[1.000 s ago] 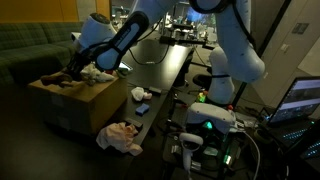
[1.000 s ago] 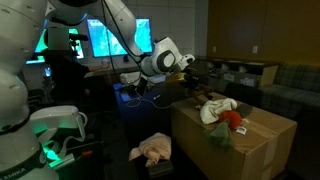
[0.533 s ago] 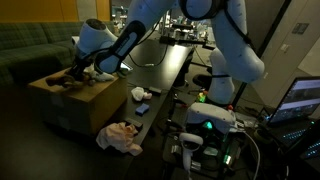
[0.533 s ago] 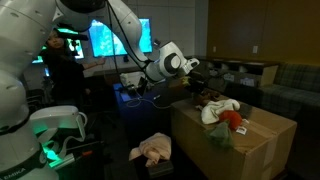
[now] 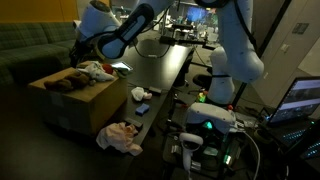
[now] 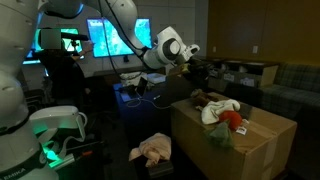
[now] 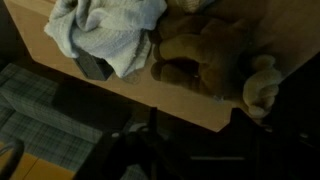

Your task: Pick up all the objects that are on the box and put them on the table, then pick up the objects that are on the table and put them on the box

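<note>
Roughly, the job looks well along. Nearest, a pinkish-white cloth (image 5: 120,137) lies off the box (image 5: 85,105), low by its front corner. On the box top sit the white-grey cloth (image 7: 105,30), the brown plush toy (image 7: 200,60) and a red ball (image 6: 232,120), all already placed there. My gripper (image 6: 192,66) hovers above the box, clear of toy and cloth; its jaws stand mostly open.

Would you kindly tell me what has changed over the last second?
The claw rose off the box and apparently let go of the brown plush toy, which lies on top. The white cloth, red ball and pinkish cloth stayed put.
</note>
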You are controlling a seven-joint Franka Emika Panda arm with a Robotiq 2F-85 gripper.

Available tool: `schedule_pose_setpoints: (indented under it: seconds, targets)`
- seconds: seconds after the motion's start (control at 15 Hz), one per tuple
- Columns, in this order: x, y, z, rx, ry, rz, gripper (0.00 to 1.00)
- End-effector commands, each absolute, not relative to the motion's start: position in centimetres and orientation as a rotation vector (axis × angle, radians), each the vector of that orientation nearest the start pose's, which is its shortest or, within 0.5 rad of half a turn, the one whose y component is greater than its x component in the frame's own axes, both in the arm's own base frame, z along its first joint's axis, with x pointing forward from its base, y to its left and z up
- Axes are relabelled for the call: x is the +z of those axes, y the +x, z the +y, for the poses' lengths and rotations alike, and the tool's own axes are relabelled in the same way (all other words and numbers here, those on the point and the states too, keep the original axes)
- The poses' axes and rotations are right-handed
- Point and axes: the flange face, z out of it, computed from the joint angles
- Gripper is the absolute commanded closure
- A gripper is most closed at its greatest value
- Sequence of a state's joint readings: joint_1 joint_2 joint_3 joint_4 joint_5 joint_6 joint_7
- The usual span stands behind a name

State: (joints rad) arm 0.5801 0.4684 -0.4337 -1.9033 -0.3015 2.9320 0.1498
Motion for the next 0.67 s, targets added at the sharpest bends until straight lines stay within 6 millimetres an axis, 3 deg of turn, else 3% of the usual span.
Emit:
schedule_pose_setpoints:
  seconds: [0.0, 0.2, 0.6]
  targets:
    - [40.1, 61.5, 13.4, -1.046, -3.081, -0.571, 0.0]
    - [44.1, 57.7, 11.9, -1.002, -3.053, -0.531, 0.0]
    - [50.2, 48.8, 8.1, -0.709, -3.147, -0.387, 0.0]
